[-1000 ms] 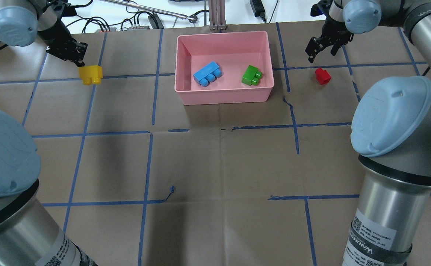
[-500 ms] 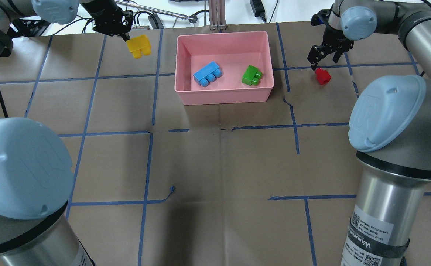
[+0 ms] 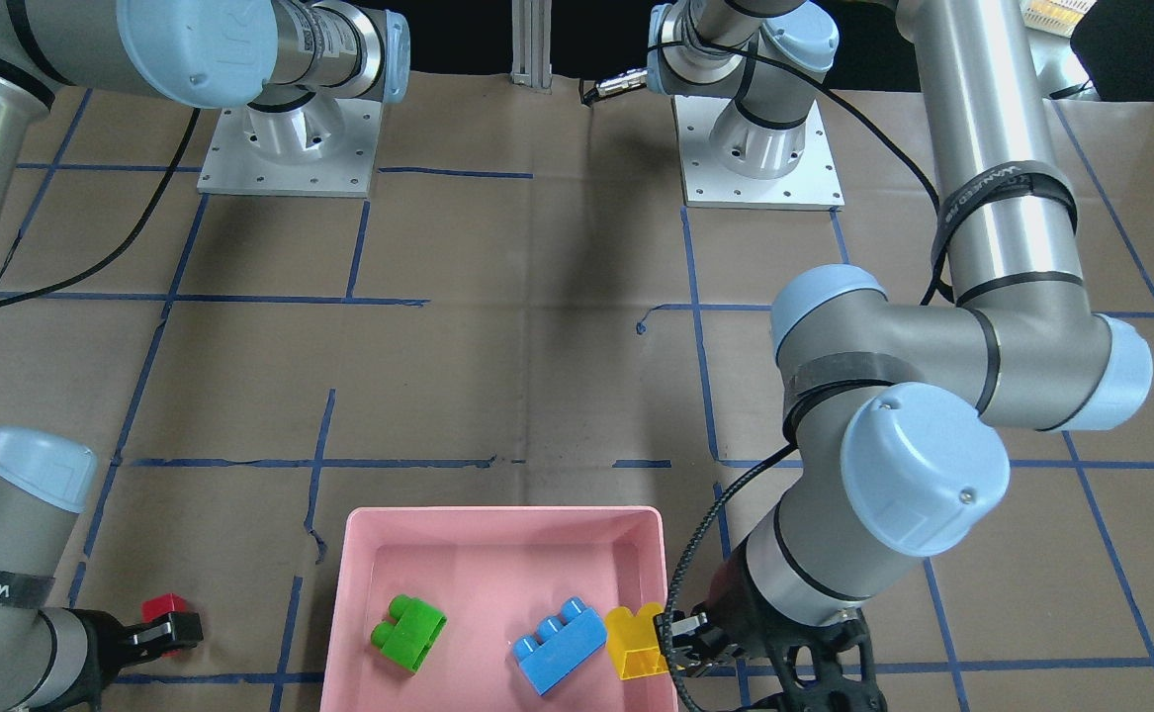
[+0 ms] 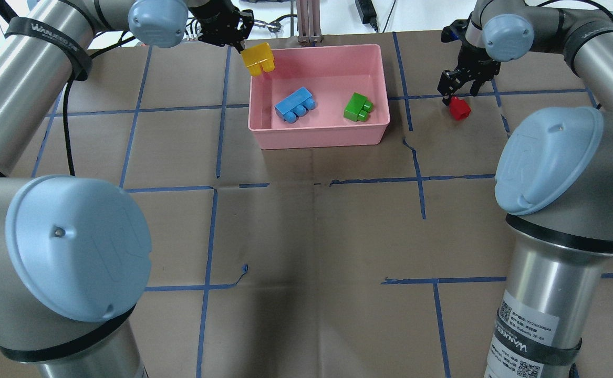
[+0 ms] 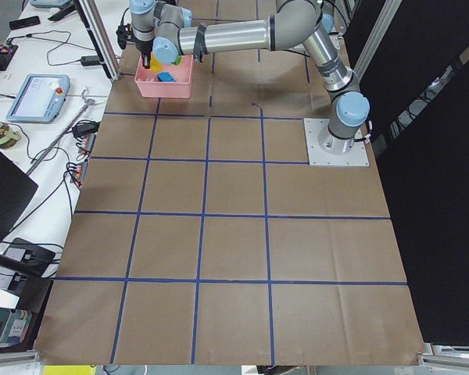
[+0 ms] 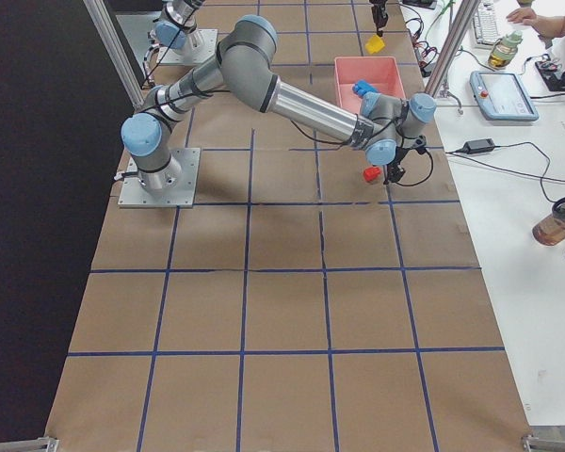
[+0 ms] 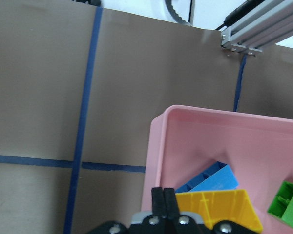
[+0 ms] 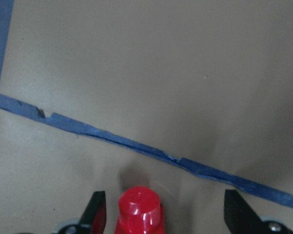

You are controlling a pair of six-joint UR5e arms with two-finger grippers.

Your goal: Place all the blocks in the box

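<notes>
Left gripper (image 4: 243,48) pinches yellow block (image 4: 258,59) over box's (image 4: 319,137) 10 o'clock corner, probably to drop it; right gripper (image 4: 458,95), spread, straddles red block (image 4: 459,108) at 3 o'clock for grabbing.

A brown table (image 4: 311,236) gridded with blue tape (image 4: 209,231) (torn in places) adjoins a white cluttered bench (image 6: 527,311).
</notes>
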